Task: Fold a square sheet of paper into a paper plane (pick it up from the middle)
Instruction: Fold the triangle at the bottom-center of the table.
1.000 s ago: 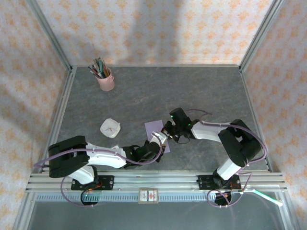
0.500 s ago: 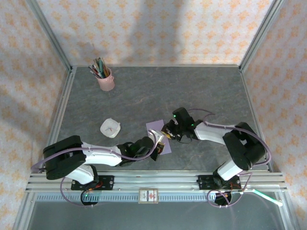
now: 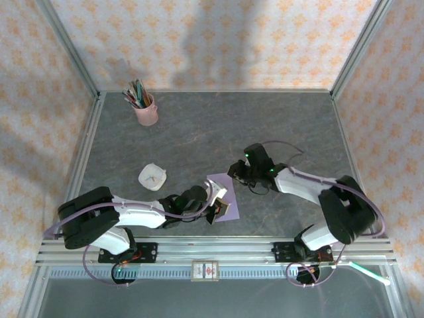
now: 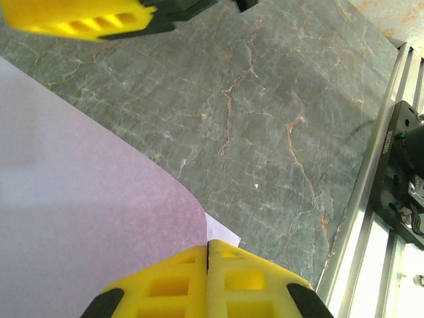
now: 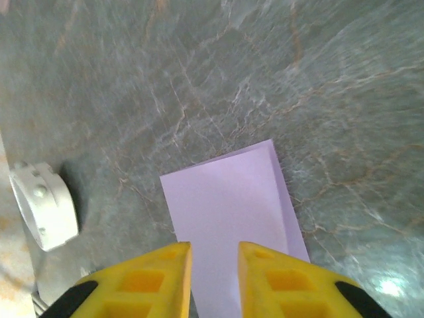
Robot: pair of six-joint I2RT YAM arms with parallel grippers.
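The square sheet of paper (image 3: 222,188) is lavender and lies on the grey table folded over into a rectangle, with its lower layer showing along one side (image 5: 225,192). My left gripper (image 3: 215,213) is at the sheet's near edge. Its yellow fingers are pressed together on the curled-up edge of the top layer (image 4: 86,199), where the left gripper (image 4: 208,246) meets it. My right gripper (image 3: 233,169) hovers over the sheet's far end. In its wrist view the right gripper (image 5: 214,255) stands open a little with nothing between the fingers. A paper plane is out of view.
A small white round object (image 3: 152,177) (image 5: 41,207) sits left of the sheet. A pink cup of pens (image 3: 146,110) stands at the back left. The aluminium rail (image 3: 212,248) (image 4: 371,199) runs along the near edge.
My right gripper has opened, let go of the sheet and lifted a little. My left gripper has shifted slightly toward the near edge, still shut on the paper.
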